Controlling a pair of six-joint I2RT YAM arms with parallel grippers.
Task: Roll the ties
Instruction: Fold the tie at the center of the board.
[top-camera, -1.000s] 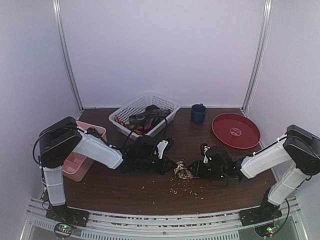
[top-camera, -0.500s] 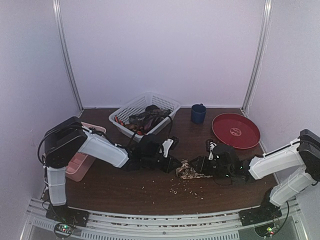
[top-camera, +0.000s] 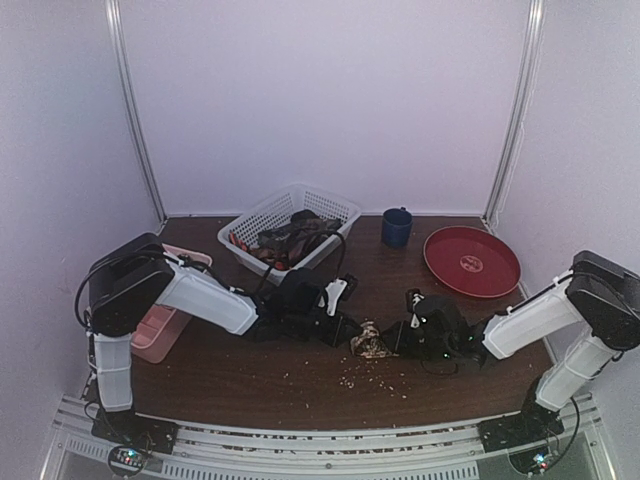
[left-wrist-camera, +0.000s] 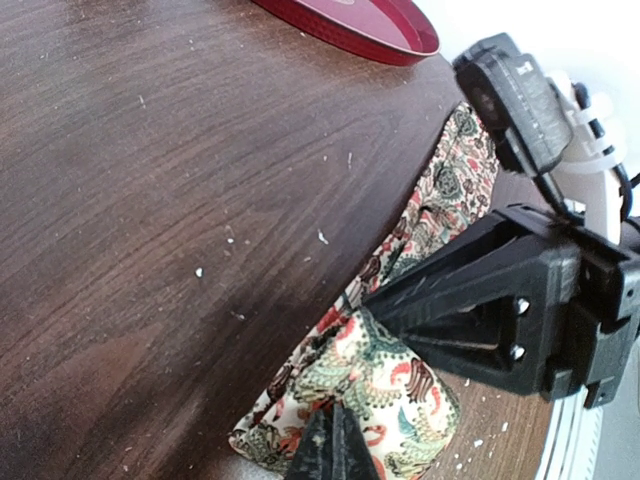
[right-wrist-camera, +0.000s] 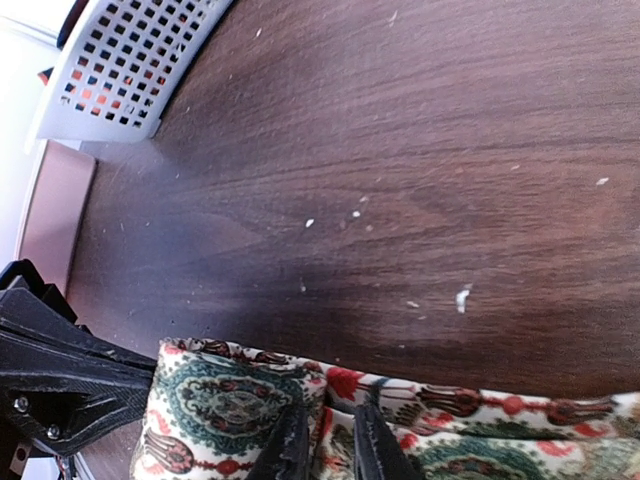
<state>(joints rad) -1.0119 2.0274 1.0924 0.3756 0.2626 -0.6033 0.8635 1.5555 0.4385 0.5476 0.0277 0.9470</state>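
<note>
The tie (left-wrist-camera: 395, 385) is soft patterned cloth, the table (left-wrist-camera: 150, 200) matt grained wood

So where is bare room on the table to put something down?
Free: the near edge of the table, only crumbs; the patch before the mug, beside the plate. Crowded: the middle, where left claw and right claw meet at the tie; the left, with basket and tray.

The left arm (top-camera: 200, 295) and right arm (top-camera: 520, 322) are built from white tapered shells joined by bulky black joint housings, with thin black cables (top-camera: 79, 292) looped alongside. Small circuit boards (top-camera: 125, 458) with lit green and red points are seen at the bottom corners. The right gripper (left-wrist-camera: 375, 303) is shown as black and angular, with two silver screws (left-wrist-camera: 517, 305).
</note>
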